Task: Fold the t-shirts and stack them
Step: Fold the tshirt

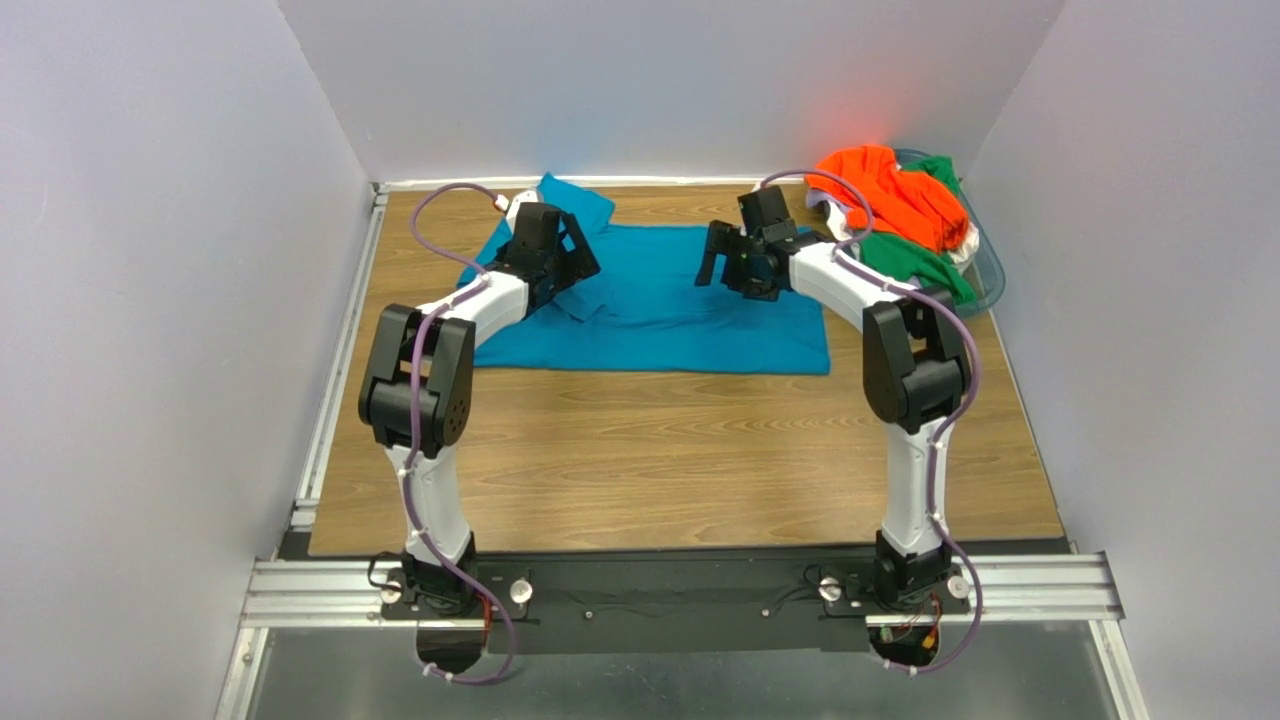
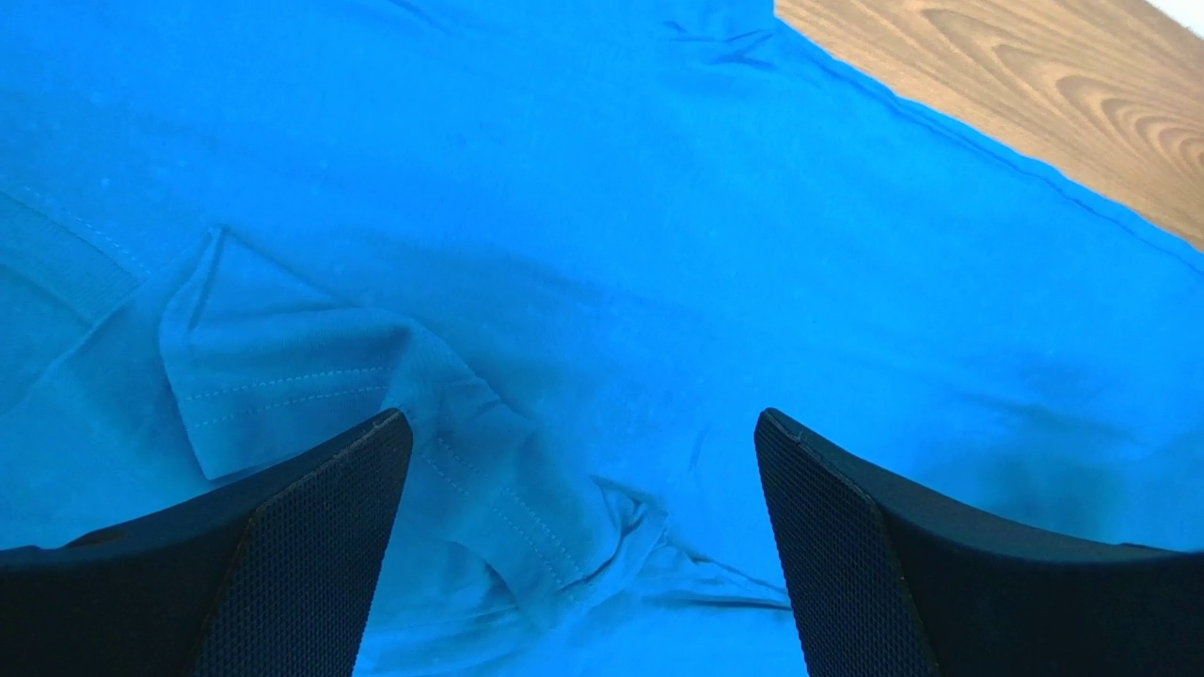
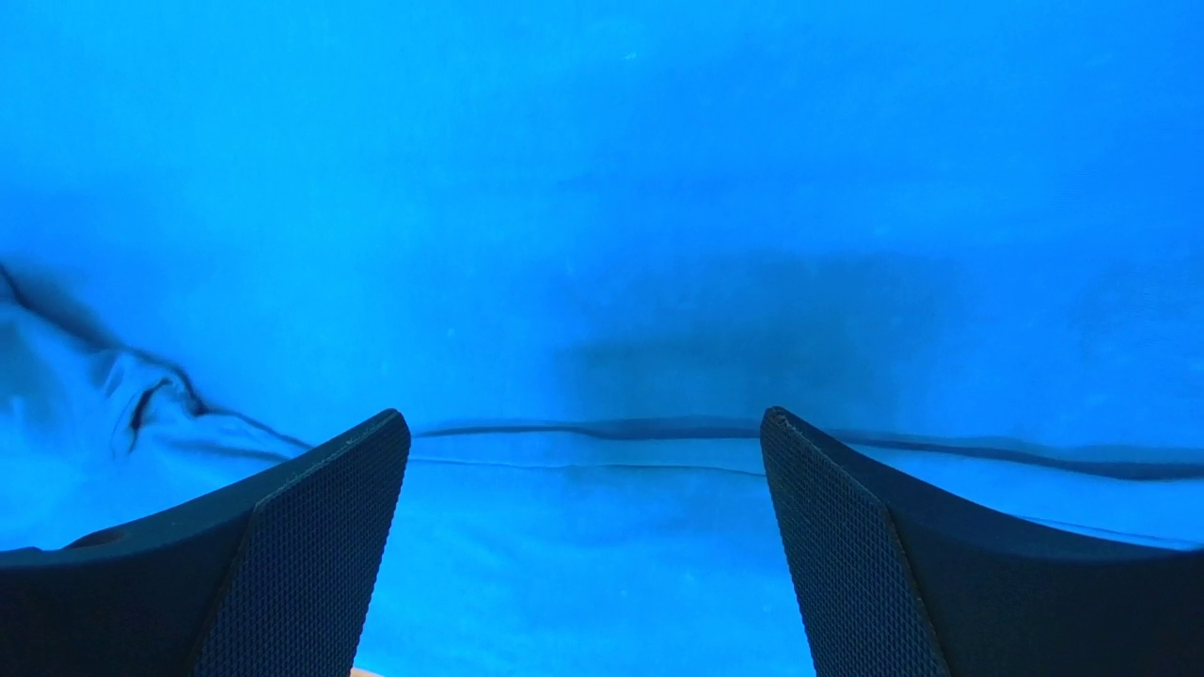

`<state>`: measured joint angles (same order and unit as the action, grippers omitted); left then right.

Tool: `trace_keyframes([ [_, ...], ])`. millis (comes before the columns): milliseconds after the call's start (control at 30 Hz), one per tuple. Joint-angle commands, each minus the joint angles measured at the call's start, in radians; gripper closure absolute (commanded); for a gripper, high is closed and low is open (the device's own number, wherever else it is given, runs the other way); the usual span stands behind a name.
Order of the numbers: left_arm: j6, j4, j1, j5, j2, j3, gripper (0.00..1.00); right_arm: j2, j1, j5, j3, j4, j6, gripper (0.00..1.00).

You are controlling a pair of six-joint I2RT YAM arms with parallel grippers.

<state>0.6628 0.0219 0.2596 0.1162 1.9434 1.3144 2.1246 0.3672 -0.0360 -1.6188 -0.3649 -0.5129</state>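
A teal-blue t-shirt (image 1: pixel 669 312) lies spread on the wooden table (image 1: pixel 676 450), with one sleeve (image 1: pixel 576 200) sticking out at the back left. My left gripper (image 1: pixel 577 264) hovers open just above the shirt's left part. In the left wrist view a crumpled sleeve (image 2: pixel 325 374) lies under the left gripper (image 2: pixel 582 440), which holds nothing. My right gripper (image 1: pixel 712 258) stands open over the shirt's upper right. In the right wrist view a folded edge (image 3: pixel 905 452) of the blue cloth (image 3: pixel 608 212) runs across below the right gripper (image 3: pixel 584 435). An orange t-shirt (image 1: pixel 887 188) and a green one (image 1: pixel 929 267) are heaped at the back right.
The heaped shirts sit in a clear bluish basket (image 1: pixel 993 272) against the right wall. White walls close in the left, back and right sides. Bare wood (image 2: pixel 1046 85) shows past the shirt's edge in the left wrist view. The arm bases stand at the near rail (image 1: pixel 676 588).
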Motion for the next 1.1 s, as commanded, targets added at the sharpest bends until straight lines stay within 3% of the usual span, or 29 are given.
trace_keyframes([
  [0,0.001,-0.017,-0.008,-0.035,0.019,0.014,0.02,-0.055,-0.01,0.073,0.025,0.004,-0.01,0.0],
  [433,0.041,-0.016,-0.008,0.025,-0.126,-0.13,0.02,-0.492,-0.01,0.065,0.505,0.004,0.013,0.0],
  [767,0.067,-0.005,-0.008,0.005,-0.064,-0.118,0.02,-0.762,-0.011,0.126,0.66,-0.077,0.014,0.0],
  [1000,0.075,-0.011,-0.008,0.007,-0.017,-0.078,0.32,-0.868,-0.011,0.15,0.703,-0.138,0.002,0.0],
  [1067,0.075,-0.013,-0.008,0.005,-0.006,-0.064,0.46,-0.877,-0.011,0.159,0.708,-0.147,-0.003,0.0],
])
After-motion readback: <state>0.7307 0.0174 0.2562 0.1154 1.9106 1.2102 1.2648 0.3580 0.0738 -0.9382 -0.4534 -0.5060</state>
